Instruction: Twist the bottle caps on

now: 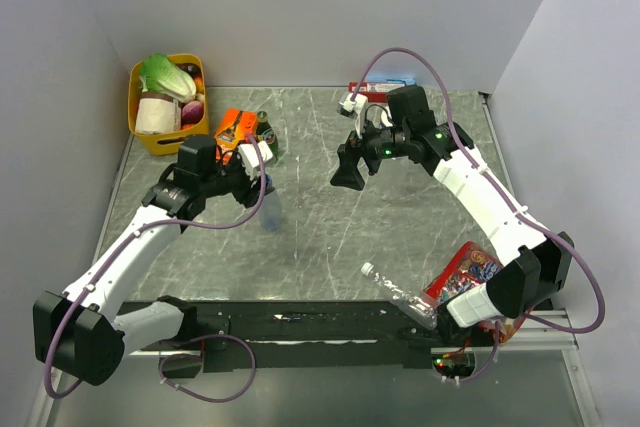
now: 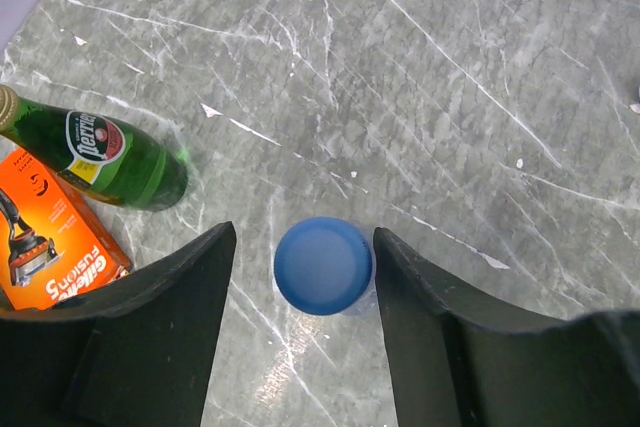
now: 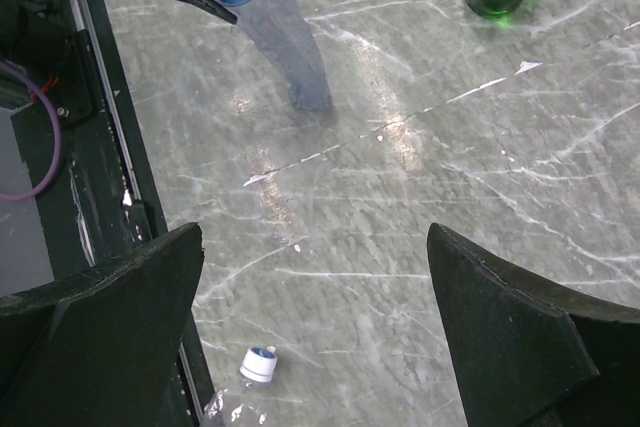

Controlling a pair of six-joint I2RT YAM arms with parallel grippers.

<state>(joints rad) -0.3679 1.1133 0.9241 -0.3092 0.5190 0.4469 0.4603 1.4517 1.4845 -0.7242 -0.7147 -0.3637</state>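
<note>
Scanning grey veined bench (image 1: 330,237), boxed by pale walls (image 1: 300,7) on three sides, dark rail (image 1: 330,322) along near edge. Left jaws narrowly parted, straddling blue cap (image 2: 323,265) atop standing clear bottle (image 3: 295,52), slim gap each side, gripping nothing. Left of those jaws: green glass bottle (image 2: 110,159) standing beside orange box (image 2: 50,237). Right jaws spread wide, holding nothing, over bare bench; second clear bottle (image 1: 400,297) lying by near edge. Bare stone between both jaw pairs.
</note>
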